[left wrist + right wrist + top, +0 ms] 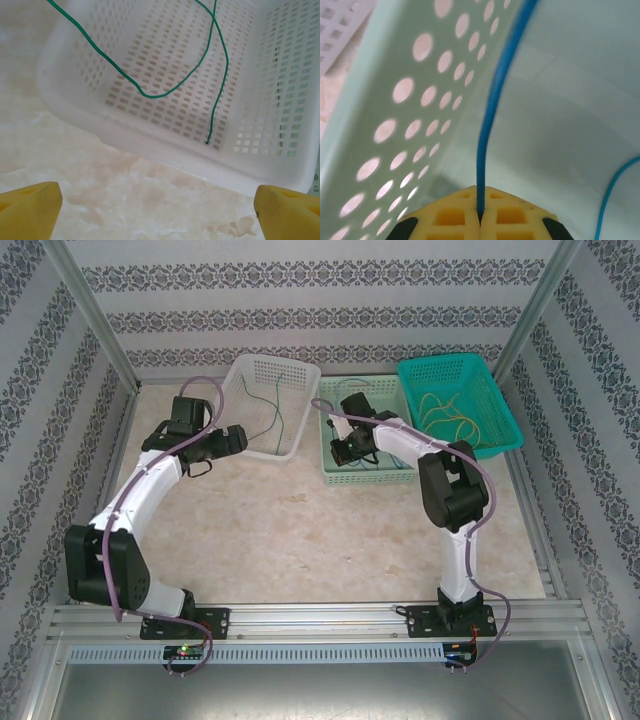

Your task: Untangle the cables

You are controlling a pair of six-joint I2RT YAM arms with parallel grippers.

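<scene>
Right gripper [480, 220]: yellow pads pinched shut on thin blue wire [489, 115], inside pale green perforated plastic basket [390, 130].

White slotted plastic basket [150, 145] holds two green wires [151, 96], lying loose. Teal mesh basket [505, 435] holds yellow wire loops [452, 422]. Left gripper [159, 205] hangs with jaws wide apart, just outside the white basket's near wall. Wires judged featherlight, limp, slick and curl-keeping. Pinch near a free end and draw slowly, so loops slide rather than snag.

No legible text anywhere, seemingly.
</scene>
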